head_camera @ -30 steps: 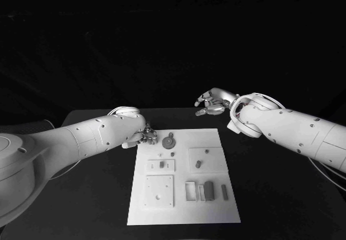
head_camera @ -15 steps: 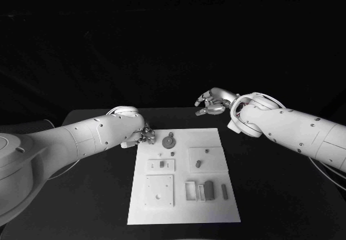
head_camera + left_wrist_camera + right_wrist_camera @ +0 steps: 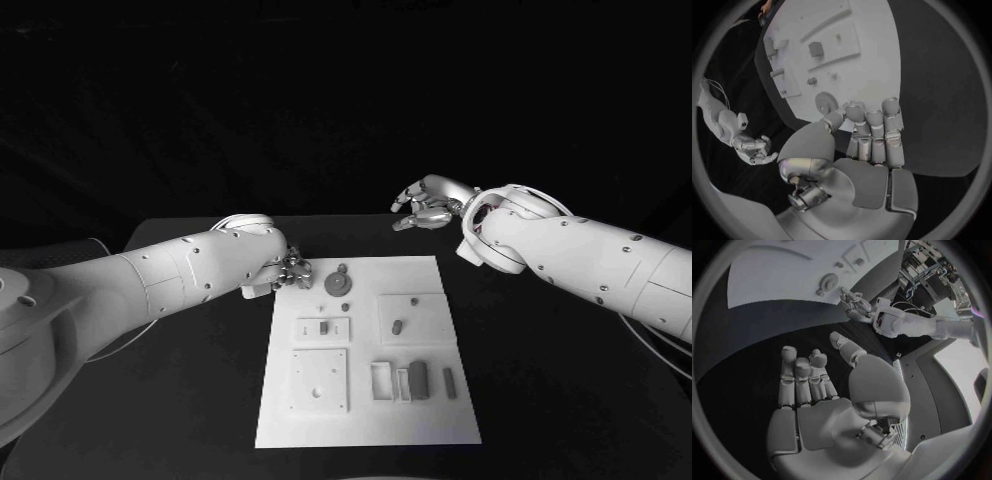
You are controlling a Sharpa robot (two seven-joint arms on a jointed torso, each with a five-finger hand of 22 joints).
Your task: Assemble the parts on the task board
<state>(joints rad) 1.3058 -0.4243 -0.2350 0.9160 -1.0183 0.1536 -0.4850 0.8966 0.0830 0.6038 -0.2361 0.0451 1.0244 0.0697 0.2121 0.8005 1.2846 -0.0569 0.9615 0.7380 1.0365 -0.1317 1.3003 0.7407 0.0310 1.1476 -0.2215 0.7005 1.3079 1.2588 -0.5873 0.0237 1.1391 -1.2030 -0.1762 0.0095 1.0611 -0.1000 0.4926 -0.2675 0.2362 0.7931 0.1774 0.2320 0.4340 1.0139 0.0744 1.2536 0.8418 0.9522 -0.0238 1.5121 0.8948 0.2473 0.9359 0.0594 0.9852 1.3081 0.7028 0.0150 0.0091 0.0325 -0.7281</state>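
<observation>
The white task board is laid flat in the middle of the black desk, with small grey parts set on it. A round disc-shaped part is seen near the board's far left corner, and an upright block is stood among the slots toward the near right. The left hand is held just beside the board's far left corner, close to the disc; in the left wrist view its fingers are bent forward side by side with nothing between them. The right hand is held well apart from the board, beyond its far right corner, with the fingers loosely curled and nothing gripped.
</observation>
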